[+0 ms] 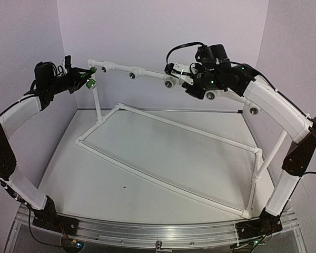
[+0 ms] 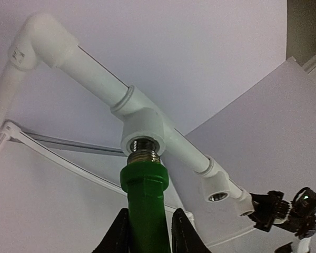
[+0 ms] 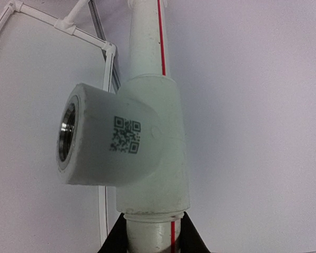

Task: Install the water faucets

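1. A black QR code (image 3: 127,134) is printed on the side of the white tee fitting (image 3: 147,158), just right of the fitting's dark round socket. No letters or digits show with it.
2. A thin red line (image 3: 161,37) runs along the pipe (image 3: 145,42), above and below the tee fitting.

pipe frame (image 1: 97,103): white, on table (image 1: 95,184) | tee fitting (image 3: 147,158): QR code (image 3: 126,134) printed on side
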### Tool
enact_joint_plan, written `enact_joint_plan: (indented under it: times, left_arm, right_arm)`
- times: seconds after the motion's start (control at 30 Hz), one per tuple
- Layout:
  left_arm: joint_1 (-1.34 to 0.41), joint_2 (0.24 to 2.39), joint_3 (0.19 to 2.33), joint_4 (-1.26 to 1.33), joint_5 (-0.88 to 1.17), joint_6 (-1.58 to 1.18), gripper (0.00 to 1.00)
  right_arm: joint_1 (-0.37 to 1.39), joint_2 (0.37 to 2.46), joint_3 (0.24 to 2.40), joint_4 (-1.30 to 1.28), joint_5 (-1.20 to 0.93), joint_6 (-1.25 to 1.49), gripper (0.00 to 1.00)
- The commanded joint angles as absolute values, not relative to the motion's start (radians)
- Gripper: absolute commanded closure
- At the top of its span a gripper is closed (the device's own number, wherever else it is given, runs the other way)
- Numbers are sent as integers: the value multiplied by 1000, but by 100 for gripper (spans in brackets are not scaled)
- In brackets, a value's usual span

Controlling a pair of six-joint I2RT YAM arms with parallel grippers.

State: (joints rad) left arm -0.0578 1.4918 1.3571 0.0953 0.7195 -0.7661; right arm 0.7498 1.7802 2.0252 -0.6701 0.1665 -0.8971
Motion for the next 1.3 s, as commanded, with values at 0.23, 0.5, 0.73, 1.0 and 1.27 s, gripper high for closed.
enact_joint_plan:
  times: [0.23,0.5,0.73,1.0,1.27]
  left_arm:
    - [-54,1608,1474,213,916,-1056,100]
    - [-54,1627,1498,244,917,-1089,100]
    - [-56,1635,1501,241,923,-1100,100]
    - [-56,1639,1484,208,899,-1106,100]
    - [-57,1662,1481,240,934,-1140,100]
  right_arm:
    - [784,1720,1984,-762,61,-889,100]
    - [784,1715,1982,-761,58,-883,100]
    - [784,1707,1977,-762,45,-889,100]
    - [784,1692,1967,-762,22,-900,100]
    - [784,1689,1971,-764,14,-900,100]
